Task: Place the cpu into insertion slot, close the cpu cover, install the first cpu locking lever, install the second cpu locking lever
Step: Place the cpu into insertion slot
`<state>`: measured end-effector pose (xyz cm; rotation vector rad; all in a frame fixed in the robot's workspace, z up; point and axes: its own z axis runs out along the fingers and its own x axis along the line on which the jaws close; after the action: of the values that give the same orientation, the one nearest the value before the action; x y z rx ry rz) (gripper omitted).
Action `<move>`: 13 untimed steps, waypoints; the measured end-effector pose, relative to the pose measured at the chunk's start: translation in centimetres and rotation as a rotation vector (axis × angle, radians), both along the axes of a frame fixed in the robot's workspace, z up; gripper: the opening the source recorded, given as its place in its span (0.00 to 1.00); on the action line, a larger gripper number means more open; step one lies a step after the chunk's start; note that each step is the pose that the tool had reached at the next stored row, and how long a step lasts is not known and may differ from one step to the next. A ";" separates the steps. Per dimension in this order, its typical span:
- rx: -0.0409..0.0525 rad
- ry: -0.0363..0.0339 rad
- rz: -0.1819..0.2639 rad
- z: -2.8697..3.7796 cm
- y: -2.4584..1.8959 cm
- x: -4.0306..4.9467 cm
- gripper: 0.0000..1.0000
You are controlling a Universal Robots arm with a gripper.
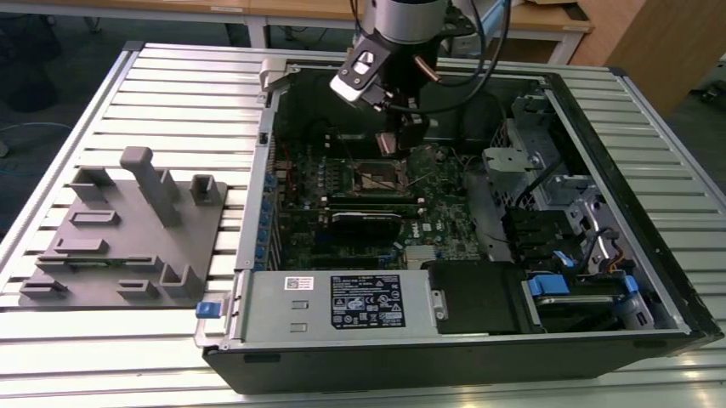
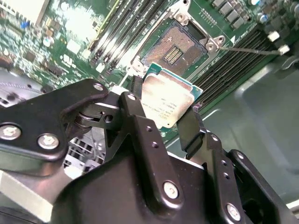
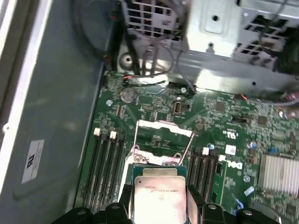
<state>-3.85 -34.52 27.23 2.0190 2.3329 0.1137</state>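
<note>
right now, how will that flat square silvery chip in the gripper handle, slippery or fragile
The flat square silvery-grey cpu looks rigid: it sits flat, pinched by its edges in the black gripper. Its smooth metal top suggests it could slip if the grip eases. Probably light, being thin, yet likely fragile if dropped onto the open insertion slot.

Arm (image 1: 406,21) angled downward, gripper (image 2: 165,102) pinching the cpu (image 2: 171,93) by two edges
</note>
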 end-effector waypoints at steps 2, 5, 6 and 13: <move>0.0001 -0.0001 -0.036 -0.01 0.00 0.00 0.54; 0.0000 0.0001 -0.092 -0.03 0.00 0.00 0.54; 0.0001 0.0000 -0.109 -0.04 0.00 0.00 0.54; 0.0001 0.0000 -0.169 -0.06 0.00 0.00 0.54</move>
<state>-3.85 -34.52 27.17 2.2042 2.1506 0.1061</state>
